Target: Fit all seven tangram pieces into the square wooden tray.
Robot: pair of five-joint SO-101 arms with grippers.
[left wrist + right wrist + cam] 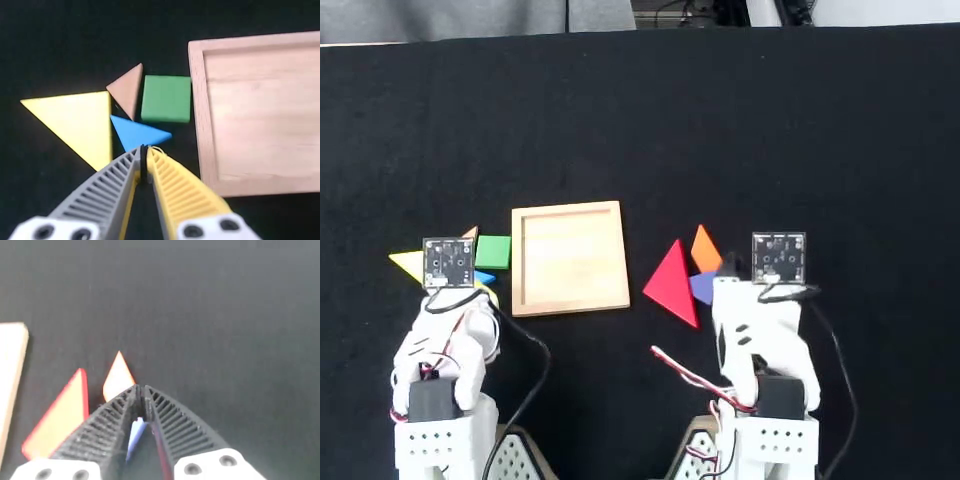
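The square wooden tray (570,258) lies in the middle of the black table, its floor bare wood. To its left lie a yellow triangle (75,122), a tan triangle (126,89), a green square (166,98) and a blue triangle (137,134). My left gripper (144,150) is shut, with its tips at the blue triangle's near edge. Right of the tray lie a red triangle (675,283), an orange parallelogram (705,247) and a blue-purple piece (701,288). My right gripper (139,388) is shut above the blue-purple piece (135,432), beside the orange parallelogram (118,377).
Both arm bases stand at the table's front edge, with cables trailing between them. The far half of the black table (640,120) is open cloth. The tray's edge (12,360) shows left of the red triangle (55,420) in the right wrist view.
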